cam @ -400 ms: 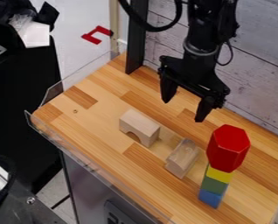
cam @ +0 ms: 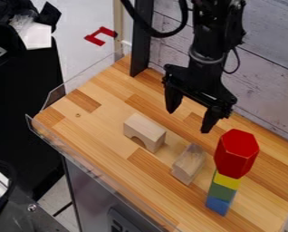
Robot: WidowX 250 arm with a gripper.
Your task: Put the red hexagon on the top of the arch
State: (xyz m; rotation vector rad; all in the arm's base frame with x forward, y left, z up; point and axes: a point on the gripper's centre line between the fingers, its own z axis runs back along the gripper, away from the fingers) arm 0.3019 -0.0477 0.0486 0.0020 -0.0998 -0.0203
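1. Camera view: the gripper (cam: 189,121) sits a bit nearer the camera than in the earlier frame, a small level move w/ hardly any sideways shift. The arm (cam: 210,41) comes along w/ it.
2. For the task: prob. an early approach, pre-grasp. The shift brings the tool slightly nearer the camera, but it isn't over the hex yet, so no pick so far.
3. Vs. earlier frame, otherwise: no visible change in the blocks; same spots, same stack.
4. Tool state: fingers spread wide, nothing b/w them, tips pointing down, touching no block.
5. Red hexagon (cam: 236,154): off the tool's view-right side & nearer the camera, on top of a stack: yellow block (cam: 227,182), green block (cam: 223,191), blue block (cam: 219,205) at the bottom.
6. Arch (cam: 145,131): off the tool's view-left side, also camera-side, upright on the wooden table (cam: 101,129), opening down, flat top bare. That's the target, so task's not done.
7. Pale wooden block (cam: 189,164): camera-side of the tool, b/w arch & stack, near both.
8. Next, I'd judge: shift view-right & toward camera, line up over the hex, lower, close, lift straight up, then carry back past the tool's present spot to the arch.
9. Risks: hex looks wider than its support, so a sideways nudge could topple the stack; the arch top looks narrow for it, so centre it & release gently.
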